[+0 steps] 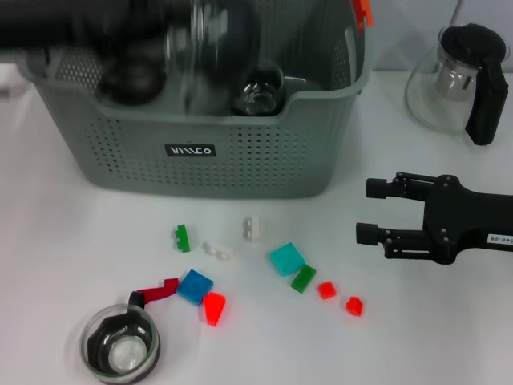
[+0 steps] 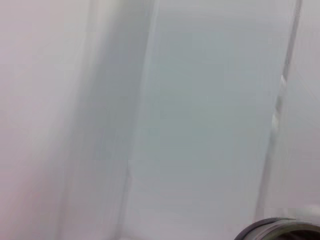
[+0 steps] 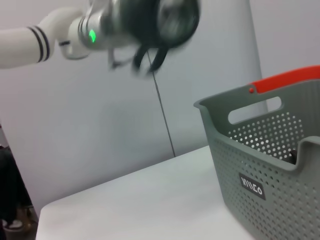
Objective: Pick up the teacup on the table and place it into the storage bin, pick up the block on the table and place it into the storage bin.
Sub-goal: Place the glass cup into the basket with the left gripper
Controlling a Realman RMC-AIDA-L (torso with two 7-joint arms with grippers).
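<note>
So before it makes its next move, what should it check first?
1. Left gripper over the grey perforated plastic storage bin: ok in the head view.
2. What that gripper carries: cannot tell, blurred.
3. Right gripper open and apart from the blocks: ok.
4. Round glass teacup in the bin: not ok, it stands on the white table.
5. Blocks in the bin: not ok, the teal square block and others lie on the table.

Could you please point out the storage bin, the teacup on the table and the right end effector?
storage bin (image 1: 200,164), head view, front wall near the label.
teacup (image 1: 122,346), head view, inside of the cup.
right end effector (image 1: 370,210), head view, midway between fingertips.
</note>
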